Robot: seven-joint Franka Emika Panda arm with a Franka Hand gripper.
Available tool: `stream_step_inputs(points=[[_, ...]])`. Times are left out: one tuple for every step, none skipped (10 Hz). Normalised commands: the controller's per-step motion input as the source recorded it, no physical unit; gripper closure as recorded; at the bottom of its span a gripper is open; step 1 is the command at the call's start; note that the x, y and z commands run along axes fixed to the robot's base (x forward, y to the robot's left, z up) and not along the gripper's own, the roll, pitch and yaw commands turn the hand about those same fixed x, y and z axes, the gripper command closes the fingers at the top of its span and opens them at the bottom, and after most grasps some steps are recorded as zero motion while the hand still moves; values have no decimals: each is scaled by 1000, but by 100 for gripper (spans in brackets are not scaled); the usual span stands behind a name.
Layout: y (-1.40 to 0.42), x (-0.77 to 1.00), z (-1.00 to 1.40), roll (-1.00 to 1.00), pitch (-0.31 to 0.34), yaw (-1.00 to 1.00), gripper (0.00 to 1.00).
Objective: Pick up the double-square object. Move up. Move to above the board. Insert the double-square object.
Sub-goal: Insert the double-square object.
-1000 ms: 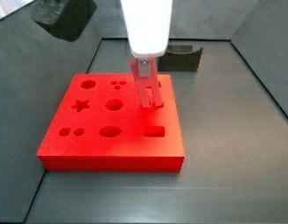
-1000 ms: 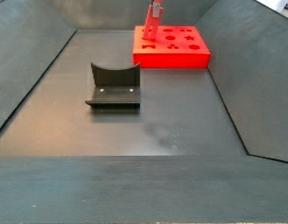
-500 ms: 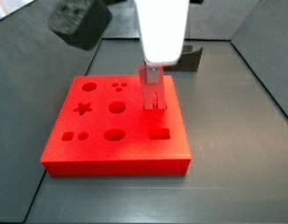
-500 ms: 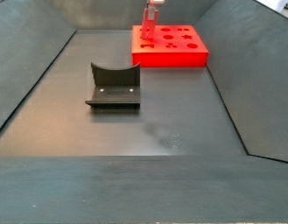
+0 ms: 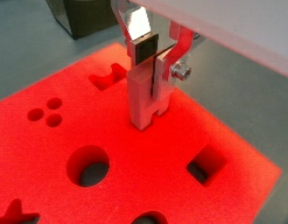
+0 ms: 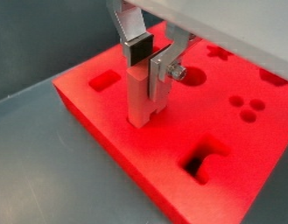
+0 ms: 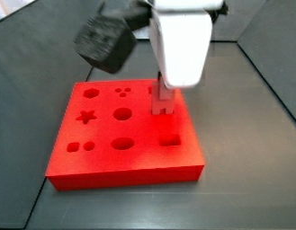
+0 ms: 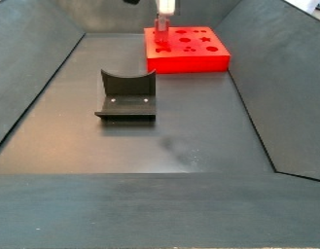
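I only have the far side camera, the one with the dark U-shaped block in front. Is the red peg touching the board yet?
Observer: Yes. In both wrist views the peg has its lower end at the board, at the edge row.
Operator: Is the gripper holding it?
Observer: The gripper has its silver fingers clamped on the peg's upper part.
Operator: Which holes are beside it?
Observer: A wrist view shows a square hole on one side and a three-dot hole further off.
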Motion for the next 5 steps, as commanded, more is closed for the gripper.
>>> stream_step_inputs(points=[[0, 0, -203, 0, 0, 0, 100], [0, 0, -111, 0, 0, 0, 100], [0, 0, -69, -4, -16, 0, 100], [0, 0, -57, -9, -19, 0, 100], [0, 0, 0, 0, 0, 0, 100]])
